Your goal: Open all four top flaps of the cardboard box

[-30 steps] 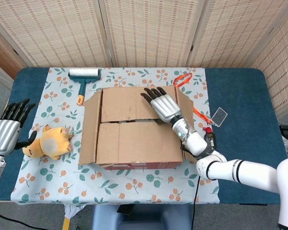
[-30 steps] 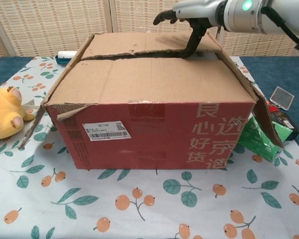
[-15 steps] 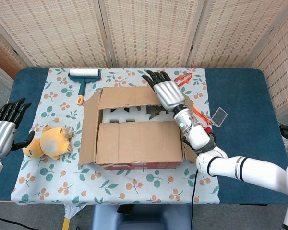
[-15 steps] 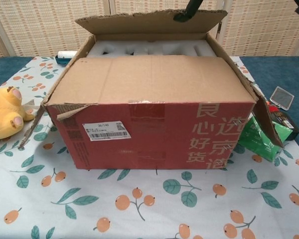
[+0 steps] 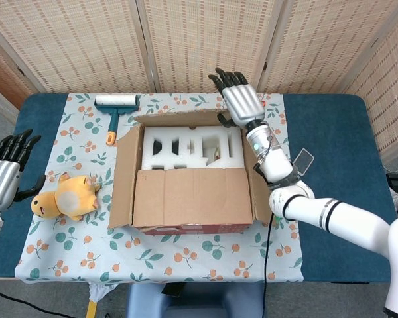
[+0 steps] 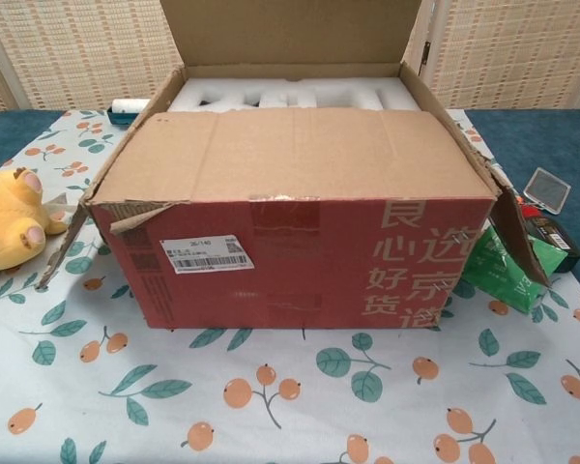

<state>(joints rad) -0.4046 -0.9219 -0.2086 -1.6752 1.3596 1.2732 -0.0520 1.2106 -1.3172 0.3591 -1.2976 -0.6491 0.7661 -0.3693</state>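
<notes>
Currently the cardboard box (image 5: 186,179) sits mid-frame on the worktop (image 5: 331,132); far flap (image 6: 290,34) upright, near flap (image 5: 189,197) still closed. Right robot hand (image 5: 241,101) spread against the far flap, gripping nothing; left robot hand (image 5: 5,173) open at frame's left edge. Risk: unsupported flap may spring back. Floral cloth (image 5: 73,248), woven screens (image 5: 205,40) behind.

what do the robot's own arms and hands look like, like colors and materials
Both hands have silver metallic backs and black fingers: the right hand over the box's far edge, the left hand at the frame's left edge. The right arm is glossy white with a black band, and its silver wrist carries a small green light. No sleeves or markings show.
</notes>
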